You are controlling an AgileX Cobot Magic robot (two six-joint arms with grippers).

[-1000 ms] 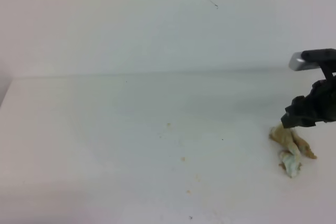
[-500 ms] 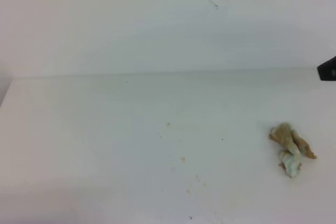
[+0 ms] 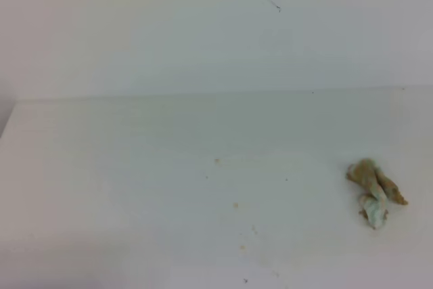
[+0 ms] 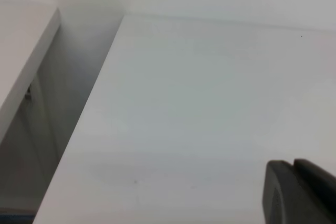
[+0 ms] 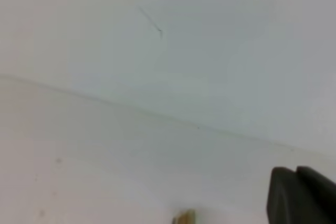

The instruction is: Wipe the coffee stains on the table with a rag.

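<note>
Right tool point(image 5: 303, 195): only the dark, rounded finger ends show, at the bottom right corner of the right wrist view. The two fingers sit pressed together with just a thin seam between them, so the tool is narrow and holds nothing. It hangs above the surface, facing the far wall. A tan scrap of cloth peeks in at the bottom edge of that view, just left of the fingers and apart from them.

Left tool point(image 4: 302, 192): same picture in the left wrist view, two dark finger ends at the bottom right corner, side by side with a thin seam, nothing between them. It sits over bare surface near the left edge, where the surface drops to a shadowed gap beside a lower white ledge.

Neither tool appears in the exterior high view.

The small wadded rag, whitish with pale green stripes and tan-brown stained folds point(image 3: 374, 192), lies alone near the right edge of the surface, roughly midway between front and back. Nothing touches it.

The plain white matte surface point(image 3: 122, 167) carries a few tiny tan coffee specks point(image 3: 235, 204) near its middle, well apart from the rag, scattered from the centre toward the front edge. A few tiny dark dots also mark it.

A thin dark line shows on the white wall behind.
</note>
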